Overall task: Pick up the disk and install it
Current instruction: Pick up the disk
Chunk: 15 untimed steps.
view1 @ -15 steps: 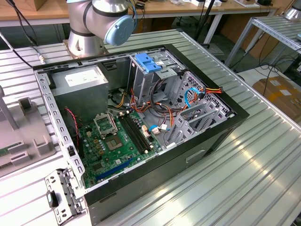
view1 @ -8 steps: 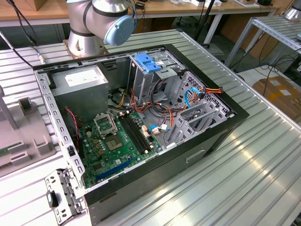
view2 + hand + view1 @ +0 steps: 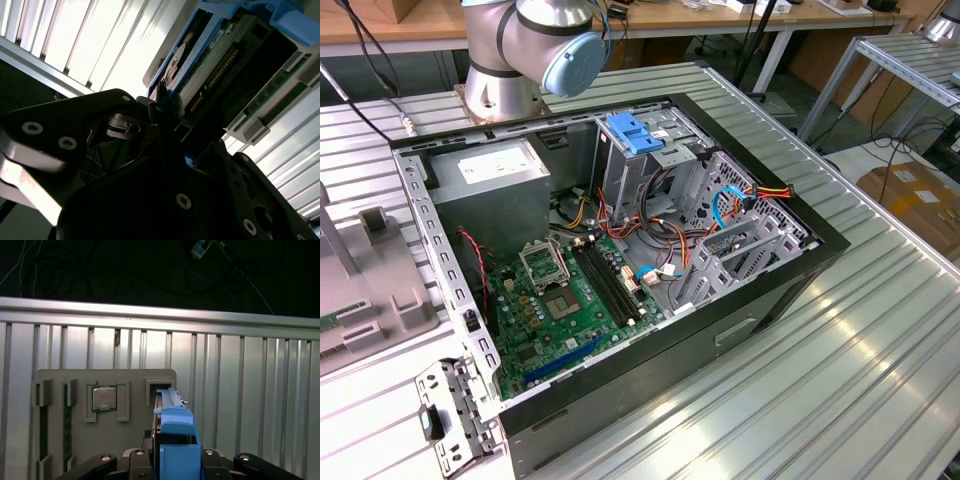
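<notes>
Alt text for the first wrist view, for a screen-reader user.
The disk, edge-on with blue rails, sits within the pincer, a grey fixture tray holding a CPU behind it. Beneath lies a ribbed metal table; cables hang against darkness beyond.

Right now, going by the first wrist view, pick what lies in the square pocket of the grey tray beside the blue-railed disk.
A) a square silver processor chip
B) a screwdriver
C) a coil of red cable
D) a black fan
A: a square silver processor chip sits flat in a pocket of the grey tray, next to the disk, which stands on edge with its blue rail facing the camera.
</notes>
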Motion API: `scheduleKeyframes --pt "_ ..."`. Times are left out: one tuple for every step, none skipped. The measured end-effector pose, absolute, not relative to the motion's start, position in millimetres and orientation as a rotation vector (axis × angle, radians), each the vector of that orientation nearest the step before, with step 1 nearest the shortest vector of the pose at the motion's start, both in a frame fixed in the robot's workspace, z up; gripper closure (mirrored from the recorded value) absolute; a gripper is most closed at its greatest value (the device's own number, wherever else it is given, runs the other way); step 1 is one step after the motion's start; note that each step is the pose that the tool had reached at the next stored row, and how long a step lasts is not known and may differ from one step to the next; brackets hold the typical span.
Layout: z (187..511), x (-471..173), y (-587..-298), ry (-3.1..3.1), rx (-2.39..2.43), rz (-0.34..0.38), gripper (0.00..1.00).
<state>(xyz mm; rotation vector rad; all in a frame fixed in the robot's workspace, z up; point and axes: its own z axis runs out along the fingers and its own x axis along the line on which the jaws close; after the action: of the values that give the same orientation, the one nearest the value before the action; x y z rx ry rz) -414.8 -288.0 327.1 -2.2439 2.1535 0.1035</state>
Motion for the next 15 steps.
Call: scheduleKeyframes --pt "328 -415 -288 2.153 -2.244 0.104 0.64" --pt "329 -415 -288 2.153 -2.244 0.104 0.64" --pt "330 -415 -288 2.153 -2.244 0.104 0.64" --pt "331 -415 -288 2.153 -2.244 0.103 0.64" --pt "331 -415 -288 2.154 -2.244 0.104 0.64" --pt "332 -415 -288 2.154 -2.244 0.104 0.64" --pt "333 -415 -288 2.154 -2.244 0.104 0.64" --pt "334 -415 -288 2.153 -2.244 0.103 0.64" --pt "334 -415 -288 2.153 -2.244 0.104 0.64" --pt "335 -415 -288 2.153 -2.244 0.104 0.64" --pt "336 -415 -288 2.153 -2.244 0.103 0.64" --pt "337 -415 -288 2.154 -2.244 0.104 0.64" --pt "338 -415 -288 2.153 -2.244 0.104 0.64" --pt "338 -415 -288 2.153 -2.244 0.103 0.64" --pt "339 -415 -288 2.154 -2.244 0.103 0.64"
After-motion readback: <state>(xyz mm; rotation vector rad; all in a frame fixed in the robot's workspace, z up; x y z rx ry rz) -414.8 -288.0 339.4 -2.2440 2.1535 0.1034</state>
